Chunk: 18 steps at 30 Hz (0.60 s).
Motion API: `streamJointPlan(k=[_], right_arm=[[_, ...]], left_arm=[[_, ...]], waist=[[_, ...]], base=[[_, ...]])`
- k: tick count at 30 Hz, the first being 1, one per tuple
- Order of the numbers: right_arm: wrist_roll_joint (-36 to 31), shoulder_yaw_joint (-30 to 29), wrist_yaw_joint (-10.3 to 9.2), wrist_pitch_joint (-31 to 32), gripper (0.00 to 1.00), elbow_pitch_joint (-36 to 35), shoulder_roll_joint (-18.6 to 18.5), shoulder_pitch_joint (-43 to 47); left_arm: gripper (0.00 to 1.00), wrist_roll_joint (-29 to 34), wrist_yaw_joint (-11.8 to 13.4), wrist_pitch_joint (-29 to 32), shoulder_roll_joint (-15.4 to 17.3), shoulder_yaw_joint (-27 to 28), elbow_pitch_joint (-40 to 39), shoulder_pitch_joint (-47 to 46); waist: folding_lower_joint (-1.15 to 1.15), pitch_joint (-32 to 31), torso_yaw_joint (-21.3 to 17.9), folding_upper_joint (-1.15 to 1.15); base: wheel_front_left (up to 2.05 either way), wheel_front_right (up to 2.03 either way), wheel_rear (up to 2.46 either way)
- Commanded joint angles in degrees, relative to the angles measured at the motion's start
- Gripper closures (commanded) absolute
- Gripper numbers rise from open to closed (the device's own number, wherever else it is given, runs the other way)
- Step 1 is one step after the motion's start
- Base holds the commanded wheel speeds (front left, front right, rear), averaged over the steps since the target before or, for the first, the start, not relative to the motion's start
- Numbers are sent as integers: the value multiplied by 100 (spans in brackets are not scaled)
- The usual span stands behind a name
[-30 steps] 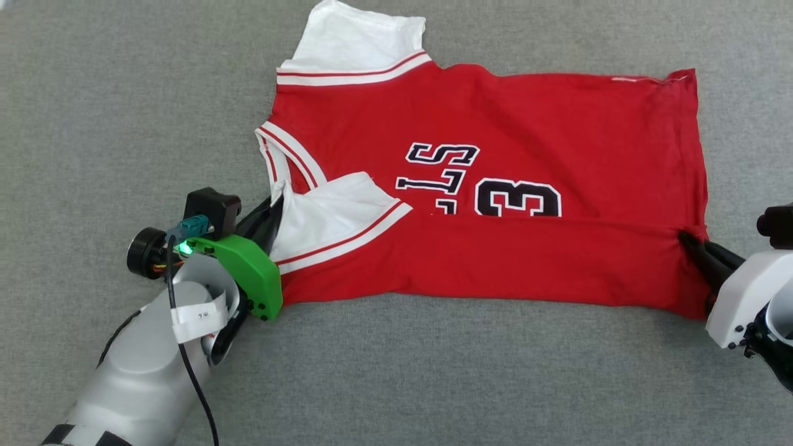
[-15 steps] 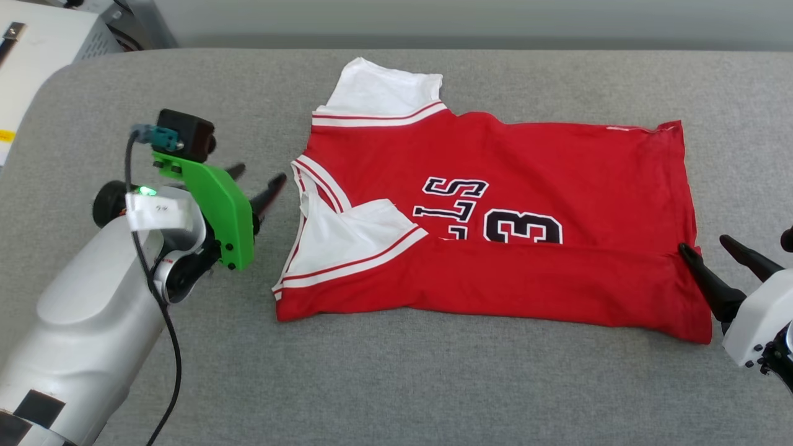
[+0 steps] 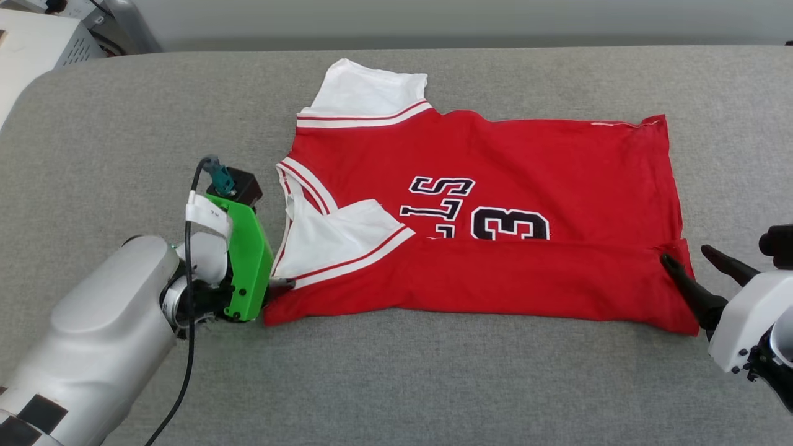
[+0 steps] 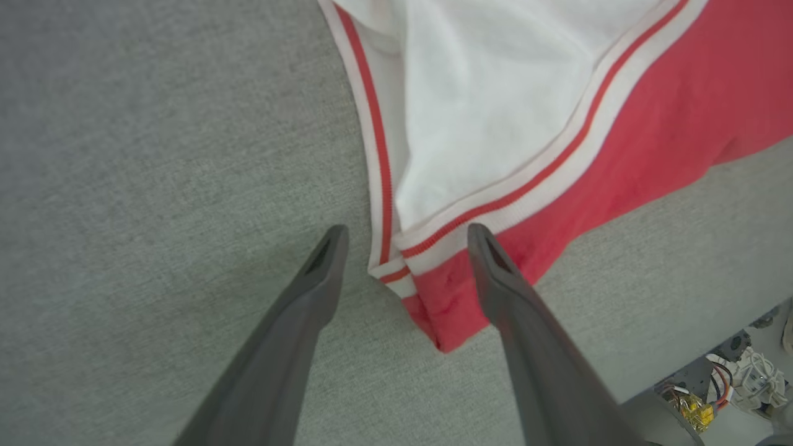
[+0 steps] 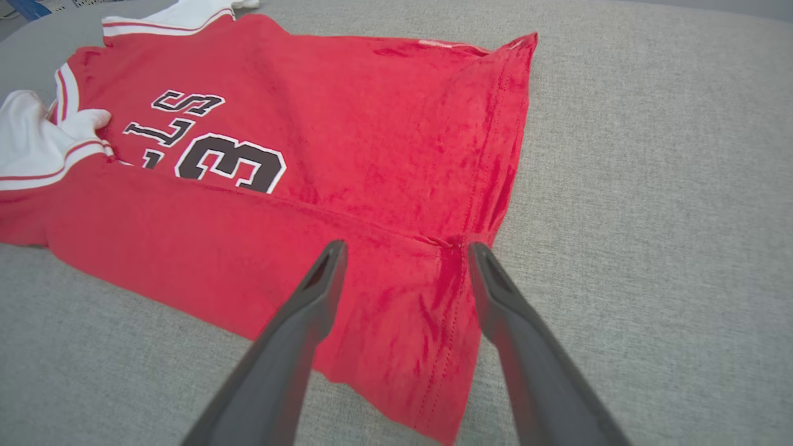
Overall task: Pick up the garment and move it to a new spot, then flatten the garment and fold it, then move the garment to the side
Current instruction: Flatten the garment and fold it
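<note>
Grey woven-fabric surface (image 3: 396,384) with a rounded corner — pale wall (image 3: 471,21) behind, white vented box (image 3: 37,52) far left

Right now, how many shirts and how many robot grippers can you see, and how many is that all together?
Shirts: 1, the red jersey
Grippers: 2, the left gripper and the right gripper, both open
Total: 3

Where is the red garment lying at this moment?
In the head view the garment lies in the middle of the grey padded surface, its collar end at the open left gripper and its hem end at the open right gripper.
</note>
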Motion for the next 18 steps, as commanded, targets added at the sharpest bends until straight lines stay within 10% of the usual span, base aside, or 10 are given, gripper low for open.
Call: streamJointPlan(k=[1, 8, 9, 10, 11, 18], right_arm=[[-18, 25, -5, 18, 0, -8, 43, -32], [-12, 115, -5, -11, 0, 27, 92, -151], [-15, 109, -5, -23, 0, 28, 90, -175], [-31, 106, -5, -38, 0, 20, 73, -208], [-49, 94, -5, -56, 0, 8, 55, -239], [-110, 27, -5, 255, 0, -231, -341, -593]], left_arm=[[0, 3, -14, 5, 14, -53, 105, 100], [0, 107, -15, 50, -30, -488, 470, 420], [24, 82, -15, 27, -46, -509, 474, 440], [83, 51, -15, -45, -69, -509, 484, 453], [100, 34, -15, -110, -84, -510, 489, 456], [100, 6, -15, -785, 36, -457, 188, 299]], waist=[[0, 101, -99, 0], [0, 198, -184, 0], [0, 197, -178, 0], [0, 190, -164, 0], [0, 177, -152, 0], [0, -37, -67, 0]], base=[[0, 0, 0], [0, 0, 0], [0, 0, 0], [0, 0, 0], [0, 0, 0], [0, 0, 0]])
